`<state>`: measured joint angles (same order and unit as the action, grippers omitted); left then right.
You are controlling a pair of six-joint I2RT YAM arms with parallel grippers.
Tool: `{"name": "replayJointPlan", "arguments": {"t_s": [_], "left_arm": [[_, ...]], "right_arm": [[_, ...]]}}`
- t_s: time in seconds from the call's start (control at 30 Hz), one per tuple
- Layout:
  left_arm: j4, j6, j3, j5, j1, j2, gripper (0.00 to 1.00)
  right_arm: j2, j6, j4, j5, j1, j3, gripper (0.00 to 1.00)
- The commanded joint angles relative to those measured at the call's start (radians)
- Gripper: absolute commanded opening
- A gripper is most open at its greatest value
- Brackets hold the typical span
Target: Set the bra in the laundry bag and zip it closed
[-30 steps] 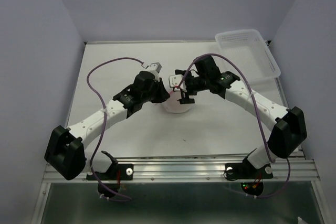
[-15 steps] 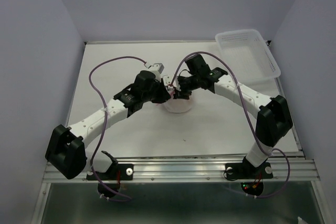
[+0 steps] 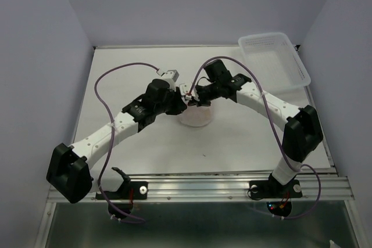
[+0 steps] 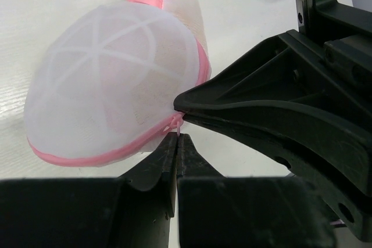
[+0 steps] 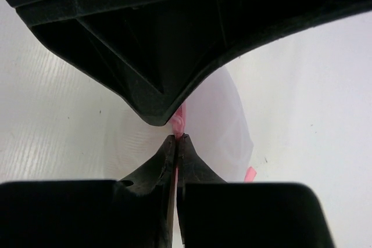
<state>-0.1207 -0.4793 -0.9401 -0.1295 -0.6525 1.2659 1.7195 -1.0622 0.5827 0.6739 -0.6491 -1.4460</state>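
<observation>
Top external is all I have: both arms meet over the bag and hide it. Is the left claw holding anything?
Observer: Yes. In the left wrist view the left claw is shut, pinching the pink zipper rim of the laundry bag.
Operator: And the right one?
Observer: The right claw is shut too, with a pink strip pinched between its fingers, tip to tip with the left.
Operator: Is the bra inside?
Observer: Tan fabric, the bra, shows through the mesh dome.
</observation>
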Motion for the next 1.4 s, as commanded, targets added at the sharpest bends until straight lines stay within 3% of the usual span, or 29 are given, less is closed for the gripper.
{"name": "replayJointPlan", "arguments": {"t_s": [0.0, 0.17, 0.43, 0.8, 0.83, 0.87, 0.9, 0.97, 1.0, 1.03, 1.1, 1.2, 1.37], "left_arm": [[0.038, -0.018, 0.015, 0.057, 0.002, -0.072, 0.0], [0.004, -0.09, 0.05, 0.151, 0.031, -0.063, 0.0], [0.064, -0.157, 0.161, 0.171, 0.126, -0.054, 0.0], [0.158, -0.151, 0.12, 0.134, 0.214, 0.018, 0.0], [0.162, -0.144, 0.118, 0.12, 0.212, 0.006, 0.0], [0.161, -0.143, 0.116, 0.099, 0.211, -0.002, 0.0], [0.152, -0.142, 0.116, 0.102, 0.206, -0.025, 0.0], [0.145, -0.151, 0.123, 0.108, 0.197, -0.052, 0.0], [0.145, -0.156, 0.13, 0.111, 0.186, -0.065, 0.0], [0.136, -0.166, 0.135, 0.114, 0.18, -0.086, 0.0], [0.122, -0.202, 0.129, 0.161, 0.16, -0.105, 0.0], [0.05, -0.252, 0.097, 0.218, 0.099, -0.108, 0.0], [-0.026, -0.297, 0.006, 0.3, -0.005, -0.099, 0.0]], "right_arm": [[-0.026, -0.016, 0.04, -0.025, -0.003, -0.022, 0.01], [-0.095, -0.038, 0.037, -0.071, -0.003, 0.027, 0.01], [-0.204, -0.035, 0.019, -0.112, -0.003, 0.11, 0.01], [-0.321, 0.034, -0.056, -0.155, -0.003, 0.259, 0.01], [-0.314, 0.051, -0.095, -0.192, -0.003, 0.269, 0.06], [-0.311, 0.063, -0.109, -0.207, -0.003, 0.277, 0.18], [-0.308, 0.111, -0.153, -0.218, -0.003, 0.283, 0.41], [-0.302, 0.146, -0.185, -0.218, -0.003, 0.279, 0.55], [-0.304, 0.233, -0.213, -0.218, -0.003, 0.27, 0.75], [-0.307, 0.267, -0.242, -0.212, -0.003, 0.259, 0.76], [-0.339, 0.358, -0.288, -0.188, -0.003, 0.256, 0.85], [-0.383, 0.357, -0.348, -0.099, -0.035, 0.306, 0.89], [-0.388, 0.396, -0.409, -0.149, -0.095, 0.317, 0.89]]}}
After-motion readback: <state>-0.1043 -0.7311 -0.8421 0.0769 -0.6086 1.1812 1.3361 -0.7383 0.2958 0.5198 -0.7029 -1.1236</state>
